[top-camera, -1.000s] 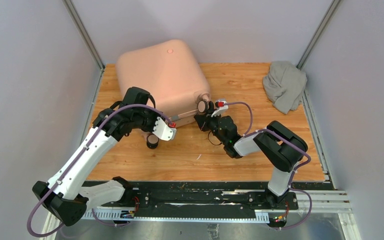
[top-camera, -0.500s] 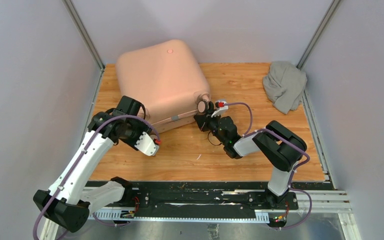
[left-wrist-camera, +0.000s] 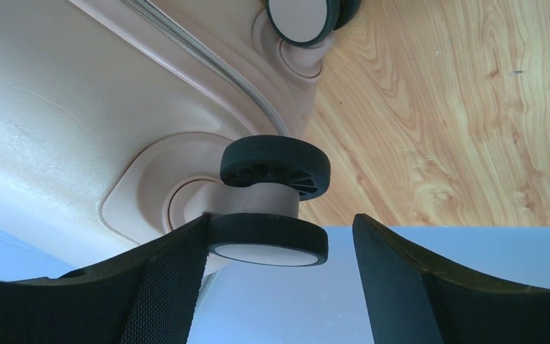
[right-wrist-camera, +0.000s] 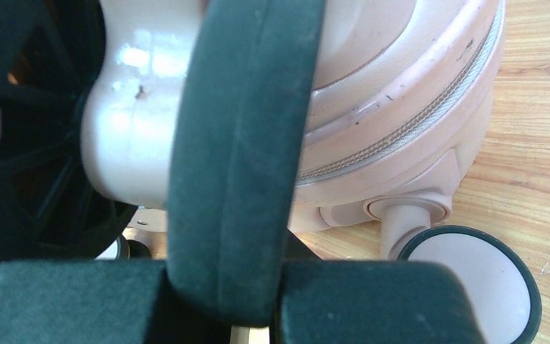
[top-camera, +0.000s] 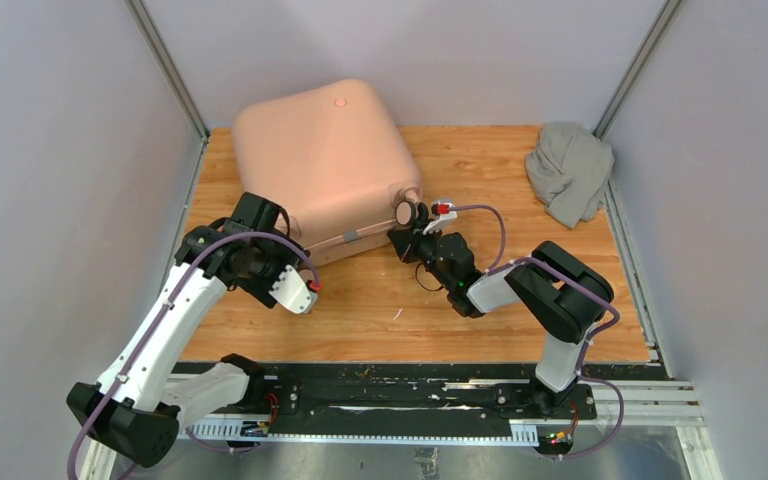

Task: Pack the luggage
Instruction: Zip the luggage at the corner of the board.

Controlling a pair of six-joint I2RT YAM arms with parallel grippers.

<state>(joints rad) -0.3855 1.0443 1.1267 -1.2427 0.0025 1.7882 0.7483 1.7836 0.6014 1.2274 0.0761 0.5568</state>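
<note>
1. Lying closed on the far-left part of the table (top-camera: 520,280), the luggage (top-camera: 320,150) points its casters toward the arms.
2. Left gripper (left-wrist-camera: 279,240): spread wide around the left caster (left-wrist-camera: 273,168); one finger (left-wrist-camera: 175,265) touches it, the other stands clear.
3. Right gripper (right-wrist-camera: 223,294): closed tight on the right caster (right-wrist-camera: 242,143), a finger on each side.
4. A cloth (top-camera: 568,170) lies far right, well apart.
</note>
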